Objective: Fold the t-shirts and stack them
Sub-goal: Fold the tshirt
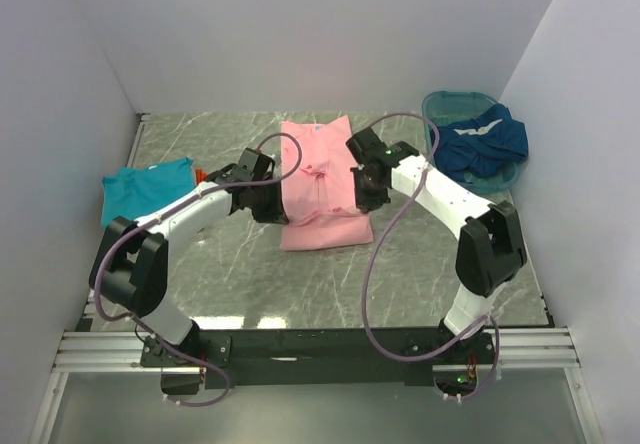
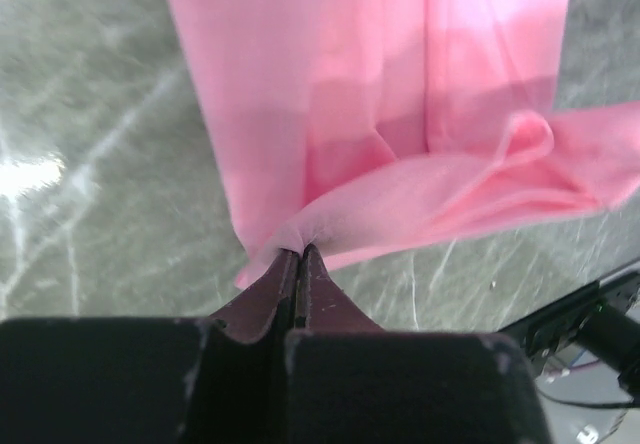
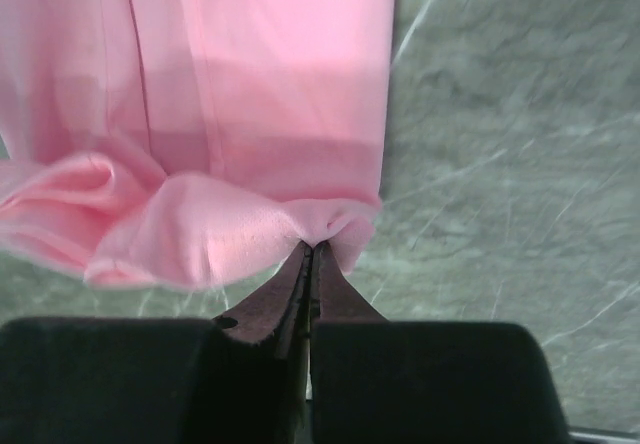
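Observation:
A light pink t-shirt (image 1: 318,179) lies in a long folded strip in the middle of the marble table (image 1: 420,264). My left gripper (image 2: 300,249) is shut on a pinch of the pink t-shirt (image 2: 400,114) at its left edge. My right gripper (image 3: 312,246) is shut on the pink t-shirt (image 3: 260,84) at its right edge. Both hold part of the cloth raised, so it sags between them above the part lying flat. A teal t-shirt (image 1: 146,188) lies folded at the table's left, with a sliver of orange (image 1: 200,175) beside it. A dark blue t-shirt with white trim (image 1: 483,142) hangs over the basin.
A teal plastic basin (image 1: 448,104) stands at the back right corner against the wall. White walls close in the table on three sides. The arm bases and a black rail (image 1: 320,346) run along the near edge.

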Robot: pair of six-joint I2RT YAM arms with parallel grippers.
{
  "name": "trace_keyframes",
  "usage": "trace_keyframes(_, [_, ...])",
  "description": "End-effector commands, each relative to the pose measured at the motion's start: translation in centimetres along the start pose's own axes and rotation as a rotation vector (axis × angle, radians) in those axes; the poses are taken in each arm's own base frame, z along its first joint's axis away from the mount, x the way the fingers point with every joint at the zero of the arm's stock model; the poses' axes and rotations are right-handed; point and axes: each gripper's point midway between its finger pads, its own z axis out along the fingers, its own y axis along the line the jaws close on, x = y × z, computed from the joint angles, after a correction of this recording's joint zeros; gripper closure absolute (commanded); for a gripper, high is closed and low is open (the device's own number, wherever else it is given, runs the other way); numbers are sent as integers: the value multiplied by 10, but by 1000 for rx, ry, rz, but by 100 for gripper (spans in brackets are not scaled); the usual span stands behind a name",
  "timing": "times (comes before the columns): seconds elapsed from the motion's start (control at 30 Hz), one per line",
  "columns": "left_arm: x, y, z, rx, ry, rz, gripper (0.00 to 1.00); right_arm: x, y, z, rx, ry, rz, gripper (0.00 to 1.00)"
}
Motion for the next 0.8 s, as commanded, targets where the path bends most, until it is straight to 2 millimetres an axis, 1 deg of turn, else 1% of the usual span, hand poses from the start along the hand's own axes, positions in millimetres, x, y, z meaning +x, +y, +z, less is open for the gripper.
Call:
trace_keyframes(0.0, [-41,-3,-2,41,-96,12,100,-41,-6,-4,17,-89,3,100])
trace_keyframes(0.03, [-47,-3,0,46,-105,11,100,-45,-6,-2,16,-90,5,100])
trace_keyframes(0.07, [-58,-2,3,46,-116,11,100,-55,-6,1,15,-99,9,100])
trace_keyframes(0.13, [-70,-3,7,48,-130,13,100,-64,-6,5,16,-107,10,100])
trace_keyframes(0.17, [-73,0,13,46,-125,11,100,-73,-6,9,19,-112,12,100])
trace_keyframes(0.2, [-86,-3,12,54,-146,16,100,-77,-7,12,22,-111,13,100])
trace_keyframes(0.23, [-92,-4,14,59,-151,19,100,-80,-7,15,26,-109,12,100])
trace_keyframes(0.27, [-94,-2,21,57,-141,20,100,-87,-5,19,24,-113,11,100])
trace_keyframes(0.3, [-107,-5,19,64,-165,30,100,-92,-7,21,28,-116,17,100])
trace_keyframes(0.33, [-110,-2,27,60,-154,29,100,-92,-7,29,34,-102,14,100])
trace_keyframes(0.37, [-120,-5,25,72,-170,37,100,-100,-6,28,30,-116,13,100])
trace_keyframes(0.4, [-123,-5,29,77,-167,38,100,-104,-7,30,31,-121,18,100])
trace_keyframes(0.43, [-124,-1,37,74,-151,34,100,-105,-7,37,35,-109,17,100])
trace_keyframes(0.47, [-128,-1,39,81,-154,35,100,-113,-5,35,30,-125,18,100])
trace_keyframes(0.5, [-137,-2,38,84,-170,38,100,-115,-5,37,30,-126,18,100])
trace_keyframes(0.53, [-138,2,45,76,-159,32,100,-117,-7,43,35,-120,21,100])
trace_keyframes(0.57, [-143,3,45,73,-167,31,100,-125,-6,41,31,-135,26,100])
trace_keyframes(0.6, [-152,4,42,75,-184,28,100,-127,-6,41,30,-137,27,100])
trace_keyframes(0.77, [-171,14,46,79,-206,12,100,-146,-10,46,29,-155,45,100])
